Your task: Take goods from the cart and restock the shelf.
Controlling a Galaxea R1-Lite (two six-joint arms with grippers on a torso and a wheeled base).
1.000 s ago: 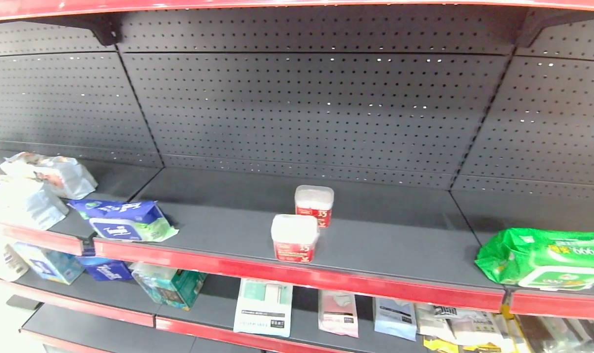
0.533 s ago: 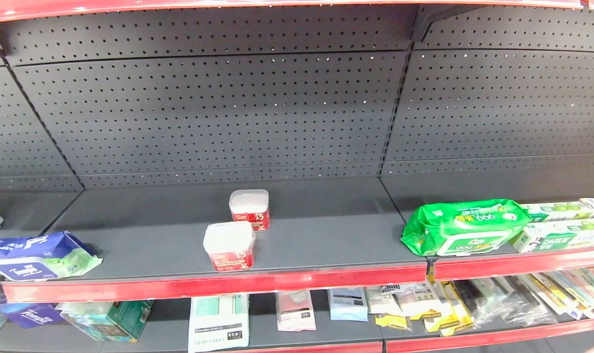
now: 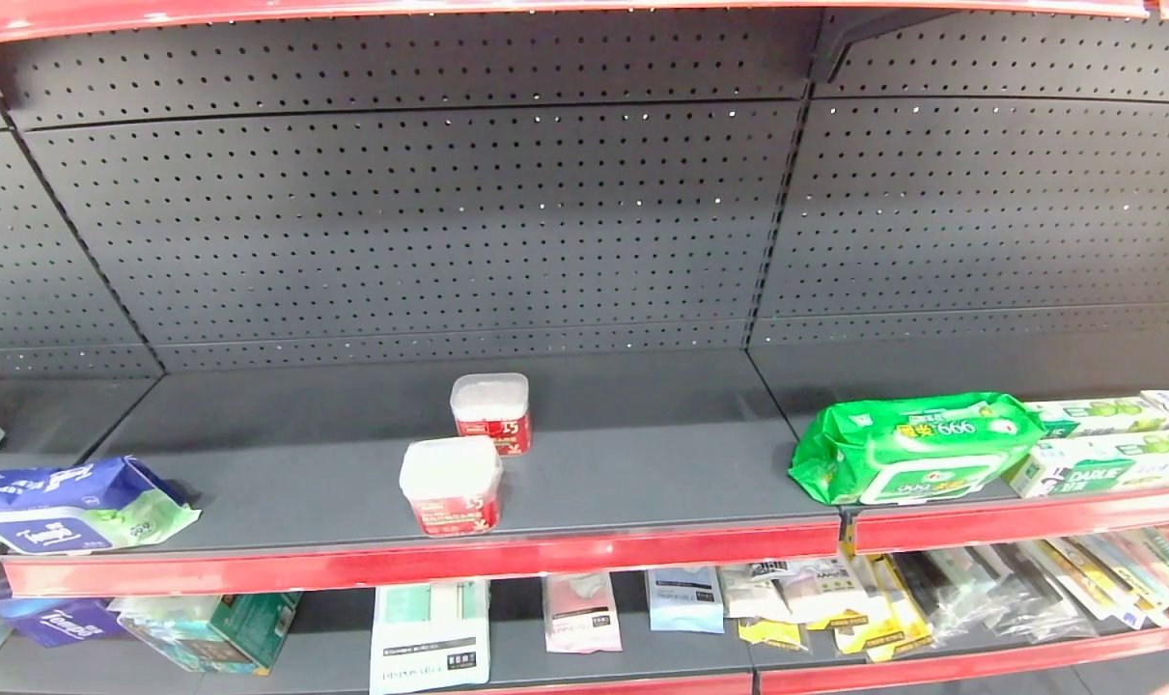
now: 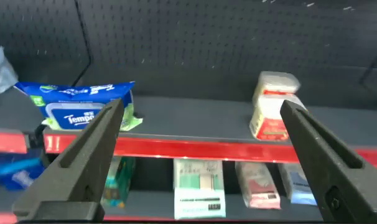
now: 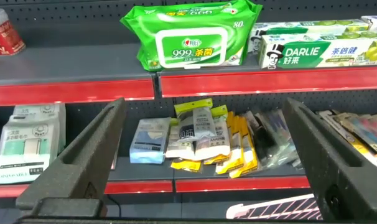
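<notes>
Two red jars with white lids stand on the dark shelf board (image 3: 642, 463), one at the front (image 3: 449, 483) and one behind it (image 3: 490, 410). A blue tissue pack (image 3: 72, 502) lies at the shelf's left end and a green wipes pack (image 3: 917, 446) at its right. My left gripper (image 4: 202, 106) is open and empty in front of the shelf edge, facing the blue tissue pack (image 4: 83, 106) and the jars (image 4: 272, 115). My right gripper (image 5: 205, 102) is open and empty too, facing the green wipes pack (image 5: 188, 34) and the lower shelf.
Toothpaste boxes (image 3: 1105, 444) lie right of the wipes. The lower shelf holds flat packets (image 3: 681, 598), a white pouch (image 3: 431, 632) and sachets (image 5: 201, 140). A red price rail (image 3: 420, 560) fronts the shelf. A white wire rim (image 5: 269, 210) shows low down.
The head camera swung to the right between the oldest frame and half a second ago, so the whole shelf shifted left in view. The goods themselves have stayed put since.
</notes>
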